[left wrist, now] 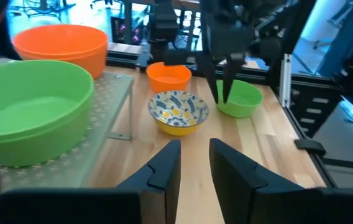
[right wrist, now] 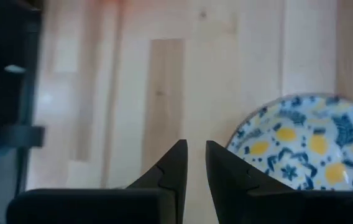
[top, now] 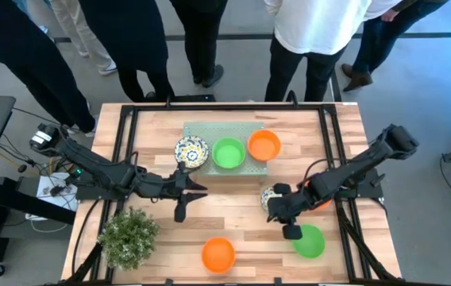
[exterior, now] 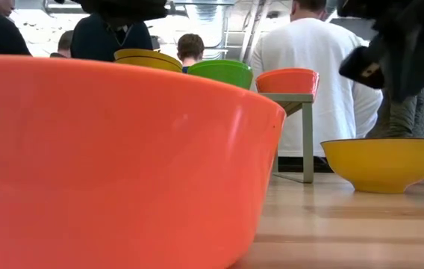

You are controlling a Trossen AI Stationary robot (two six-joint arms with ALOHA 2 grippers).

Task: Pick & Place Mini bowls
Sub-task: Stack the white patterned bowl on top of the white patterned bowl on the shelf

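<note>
Right gripper (top: pixel 278 208) fingers slightly parted, holding nothing, poised over floral bowl (top: pixel 271 195) near mat (top: pixel 224 143). Left gripper (top: pixel 198 189) likewise unclenched, empty, beside mat. On mat: patterned bowl (top: pixel 191 152), green bowl (top: pixel 228 153), orange bowl (top: pixel 264 145).

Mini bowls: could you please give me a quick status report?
Left gripper empty, jaws slightly apart, by the mat. Right gripper empty, jaws narrow, beside the floral bowl. Three bowls on the mat; nothing blocking.
</note>
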